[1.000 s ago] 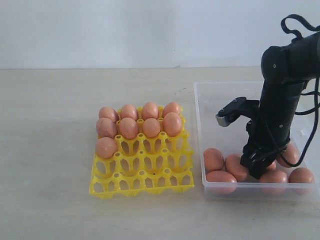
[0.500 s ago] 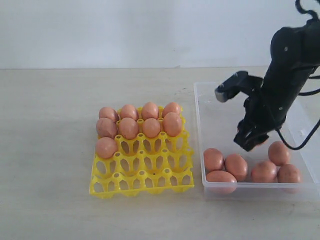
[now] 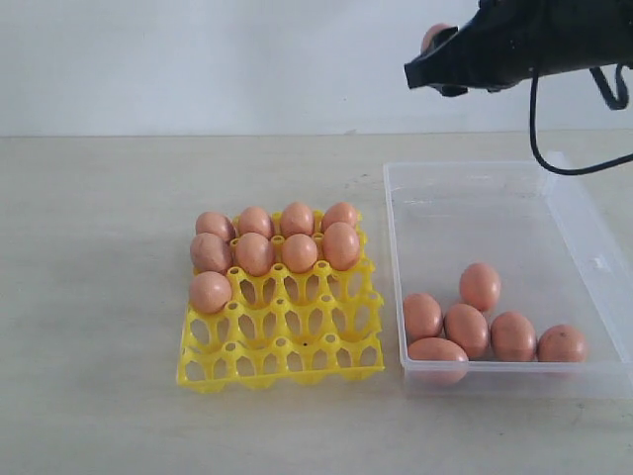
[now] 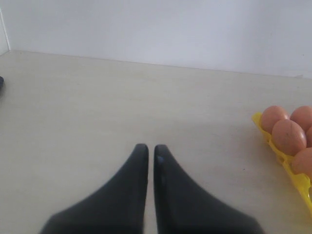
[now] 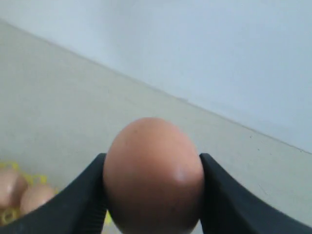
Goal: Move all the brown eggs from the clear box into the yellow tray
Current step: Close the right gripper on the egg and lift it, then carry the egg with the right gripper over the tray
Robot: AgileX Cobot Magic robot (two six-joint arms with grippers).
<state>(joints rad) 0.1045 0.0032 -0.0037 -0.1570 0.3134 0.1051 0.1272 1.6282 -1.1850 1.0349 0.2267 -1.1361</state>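
Observation:
My right gripper is high above the clear box, level with the back wall, and is shut on a brown egg, whose top shows at the gripper's tip. Several brown eggs lie loose at the box's near end. The yellow tray sits to the left of the box with several eggs in its two far rows and one in the third row. My left gripper hovers over bare table left of the tray, jaws almost touching, with nothing between them.
The tray's near rows of cups stand unfilled. A pale wall closes off the table at the back. The right arm's black cable hangs down over the box's far right corner.
The right gripper has risen out of the box with one egg and swung up to the left. The eggs left in the box have shifted a little.

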